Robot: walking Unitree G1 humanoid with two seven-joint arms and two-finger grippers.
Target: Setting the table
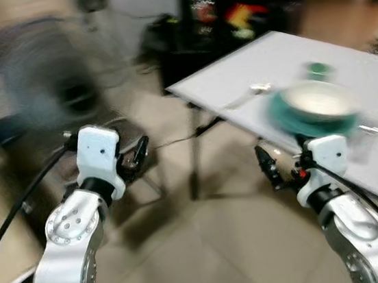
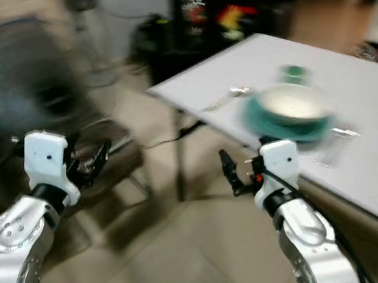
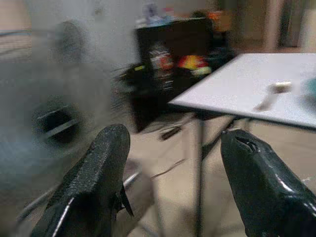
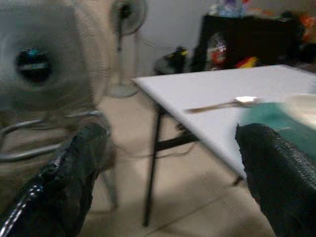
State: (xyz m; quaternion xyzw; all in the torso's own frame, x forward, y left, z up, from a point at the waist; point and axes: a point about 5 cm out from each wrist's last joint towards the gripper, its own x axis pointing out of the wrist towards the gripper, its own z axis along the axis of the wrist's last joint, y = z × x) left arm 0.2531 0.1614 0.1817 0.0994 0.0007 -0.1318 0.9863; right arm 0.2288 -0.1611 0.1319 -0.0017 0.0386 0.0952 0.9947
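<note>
Blurred mid-stride, both arms raised short of a white worktop (image 1: 376, 91) set ahead and to the right. On it, near the front edge: a teal plate (image 1: 313, 116) carrying a pale bowl (image 1: 318, 100), a spoon (image 1: 252, 92) lying just left of the plate toward the near corner, and a small green item (image 1: 318, 69) behind, too smeared to name. Right end effector (image 1: 268, 166) released, fingers well apart, empty, hanging above worktop height and in front of the worktop's edge, the plate ahead and below. Left end effector (image 1: 139, 154) likewise released and empty, out over bare floor beside a grey fan (image 1: 44, 83), well apart from the setting. Spoon's long axis running at an angle to the worktop's front edge, bowl end toward the plate, as seen in the right wrist view. Right arm clearly the nearer to plate and spoon; likely next need, by judgement, a short reach forward. Dark shelving (image 1: 242, 11) behind.
</note>
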